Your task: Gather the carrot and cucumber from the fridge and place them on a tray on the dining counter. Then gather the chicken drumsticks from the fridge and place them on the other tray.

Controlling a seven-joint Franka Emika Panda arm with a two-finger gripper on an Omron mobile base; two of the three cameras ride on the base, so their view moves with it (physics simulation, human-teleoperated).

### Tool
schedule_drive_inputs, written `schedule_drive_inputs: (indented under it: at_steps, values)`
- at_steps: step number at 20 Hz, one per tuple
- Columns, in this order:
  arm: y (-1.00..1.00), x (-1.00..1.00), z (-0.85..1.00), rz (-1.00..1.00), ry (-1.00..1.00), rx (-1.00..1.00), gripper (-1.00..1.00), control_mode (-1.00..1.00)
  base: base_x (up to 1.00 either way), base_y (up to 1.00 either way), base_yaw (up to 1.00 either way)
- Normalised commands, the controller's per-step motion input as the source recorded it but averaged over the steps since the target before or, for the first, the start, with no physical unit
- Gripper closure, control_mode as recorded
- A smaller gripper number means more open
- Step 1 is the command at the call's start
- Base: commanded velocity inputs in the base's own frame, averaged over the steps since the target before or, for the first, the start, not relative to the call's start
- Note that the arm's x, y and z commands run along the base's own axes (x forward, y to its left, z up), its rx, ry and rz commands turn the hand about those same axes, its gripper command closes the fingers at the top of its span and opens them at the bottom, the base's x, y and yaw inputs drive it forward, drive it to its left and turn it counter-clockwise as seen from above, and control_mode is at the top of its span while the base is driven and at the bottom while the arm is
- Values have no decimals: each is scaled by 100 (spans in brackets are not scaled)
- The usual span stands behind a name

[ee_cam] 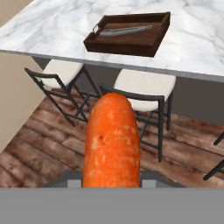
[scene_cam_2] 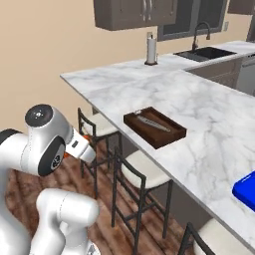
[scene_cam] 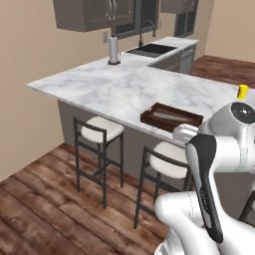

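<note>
So from where I'm standing this is pretty early days: the carrot [ee_cam: 112, 140] is out of the fridge and riding in the gripper [ee_cam: 111, 181], but it isn't on a tray yet, and the brown tray [scene_cam: 171, 116] on the counter [scene_cam_2: 199, 104] has only what looks like a grey utensil lying in it, no veg. No sign of the cucumber or the drumsticks anywhere on the counter, so I'd guess all of that is still left to fetch, and the blue thing [scene_cam_2: 246, 193] at about 4 o'clock in the right base view could be the other tray, though I can't really tell from a corner of it. In the hand view the carrot points straight up at 12 o'clock from the bottom middle, with the brown tray up at roughly 12 to 1 o'clock beyond it, past the stools [ee_cam: 144, 85], so the arm is well short of the counter and hanging out over the floor. Jaws look partly closed, clamped on the fat end of the carrot; the tips themselves are hidden behind it, but the carrot sits right between them and nothing else is touching it.
</note>
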Motion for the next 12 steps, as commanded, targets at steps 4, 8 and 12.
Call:
schedule_drive_inputs:
  at_steps: [4,8,12]
  values:
    - [0,0,0,0,0,0,100,100,40,49,-32]
    - [0,0,0,0,0,0,100,100,37,49,-32]
    - [0,0,0,0,0,0,100,100,33,46,-34]
